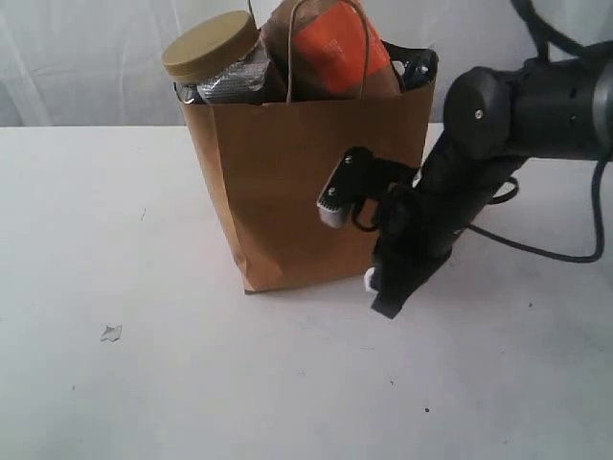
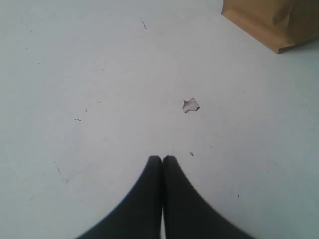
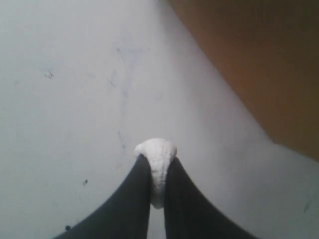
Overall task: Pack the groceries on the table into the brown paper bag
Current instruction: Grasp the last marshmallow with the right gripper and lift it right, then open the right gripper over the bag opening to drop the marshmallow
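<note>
The brown paper bag stands upright on the table. Groceries stick out of its top: a clear jar with a mustard lid, a brown-orange pouch and a dark item at the right corner. My right gripper is low beside the bag's right front corner. In the right wrist view the right gripper is shut on a small white bit, with the bag close by. My left gripper is shut and empty over bare table, away from the bag.
A small torn paper scrap lies on the table at the left, and the same scrap shows ahead of the left fingers. The right arm's black cable trails over the table on the right.
</note>
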Tool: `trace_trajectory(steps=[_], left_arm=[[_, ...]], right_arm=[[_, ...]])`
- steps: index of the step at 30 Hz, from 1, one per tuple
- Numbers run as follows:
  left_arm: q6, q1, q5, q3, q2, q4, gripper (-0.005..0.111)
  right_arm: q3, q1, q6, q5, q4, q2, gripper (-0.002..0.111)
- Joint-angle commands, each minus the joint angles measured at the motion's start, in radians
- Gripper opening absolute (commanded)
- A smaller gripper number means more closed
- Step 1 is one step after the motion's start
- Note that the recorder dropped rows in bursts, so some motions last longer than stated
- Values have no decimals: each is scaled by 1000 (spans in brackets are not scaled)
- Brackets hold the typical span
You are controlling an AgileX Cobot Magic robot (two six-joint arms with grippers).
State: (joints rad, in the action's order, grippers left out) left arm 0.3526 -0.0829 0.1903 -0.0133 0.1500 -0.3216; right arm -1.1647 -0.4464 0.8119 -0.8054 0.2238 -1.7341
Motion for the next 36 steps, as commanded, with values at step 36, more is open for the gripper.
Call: trace_trajectory(steps=[36], left_arm=[[-6, -7, -2, 4, -5, -11, 0]], right_arm=[[-160, 329, 687, 257, 776, 105, 0]])
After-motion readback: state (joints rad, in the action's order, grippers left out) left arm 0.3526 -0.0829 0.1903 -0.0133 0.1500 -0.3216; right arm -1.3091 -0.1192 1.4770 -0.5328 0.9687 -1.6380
